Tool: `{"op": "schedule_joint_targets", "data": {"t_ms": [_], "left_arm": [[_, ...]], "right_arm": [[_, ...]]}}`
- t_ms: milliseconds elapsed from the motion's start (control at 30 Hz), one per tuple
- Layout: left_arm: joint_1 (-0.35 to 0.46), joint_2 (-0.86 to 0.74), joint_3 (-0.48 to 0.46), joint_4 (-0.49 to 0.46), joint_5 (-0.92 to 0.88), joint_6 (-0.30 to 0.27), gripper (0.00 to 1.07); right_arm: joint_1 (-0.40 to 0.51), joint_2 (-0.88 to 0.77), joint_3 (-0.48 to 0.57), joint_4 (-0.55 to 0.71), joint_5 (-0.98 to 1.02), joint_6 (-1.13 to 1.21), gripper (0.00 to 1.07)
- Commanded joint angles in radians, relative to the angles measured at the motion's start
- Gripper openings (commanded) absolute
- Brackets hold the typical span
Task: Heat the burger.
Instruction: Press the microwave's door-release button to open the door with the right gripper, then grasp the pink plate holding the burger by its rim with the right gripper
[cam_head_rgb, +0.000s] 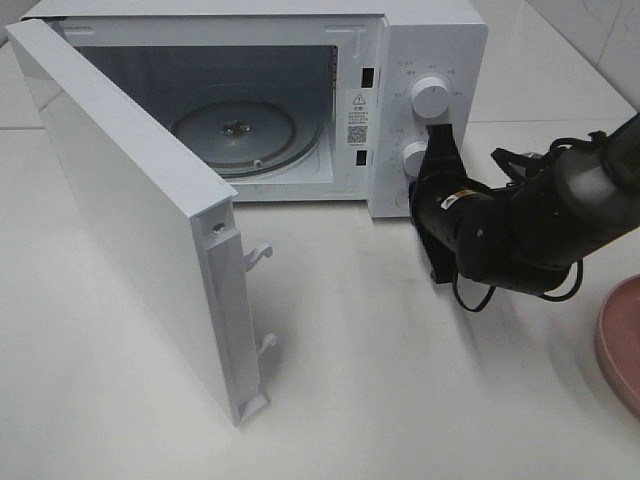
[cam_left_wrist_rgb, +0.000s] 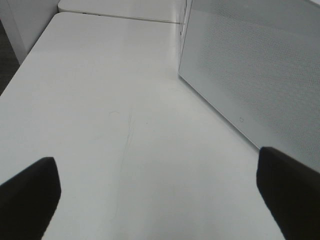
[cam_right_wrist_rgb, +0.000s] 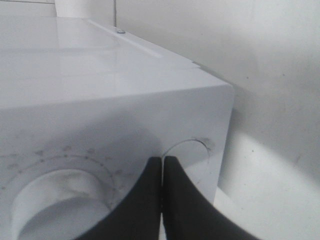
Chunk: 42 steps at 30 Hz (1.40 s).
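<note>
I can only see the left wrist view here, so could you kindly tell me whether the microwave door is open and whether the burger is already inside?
Observer: The door of the microwave stands wide open. The glass turntable inside is bare, with no burger on it.
Operator: Thank you. Where is the right gripper?
Observer: The right gripper is at the control panel, beside the lower knob. Its fingers are shut together with nothing between them.
Operator: Is the burger anywhere in view?
Observer: No. Only the edge of a pink plate shows at the right of the high view, and there is no burger on that part.
</note>
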Motion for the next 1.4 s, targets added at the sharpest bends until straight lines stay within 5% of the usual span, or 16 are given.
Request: {"op": "schedule_joint_targets", "data": {"t_ms": [33,367,1067,1400], "left_arm": [[-0.005,-0.021,0.001,0.003,-0.009,0.0,1.0],[-0.005,-0.021,0.001,0.003,-0.009,0.0,1.0],[-0.005,-0.02,0.001,0.003,-0.009,0.0,1.0],[-0.005,-0.02,0.001,0.003,-0.009,0.0,1.0]], "right_arm": [[-0.007,-0.052,0.04,-0.006,0.038,-0.027,0.0],[-0.008,-0.181,0.112,-0.003,0.195,-0.211,0.0],[-0.068,-0.397,0.115,-0.013,0.939,-1.165,0.0],[-0.183,-0.536,0.115,-0.25,1.213,-1.242,0.03]]}}
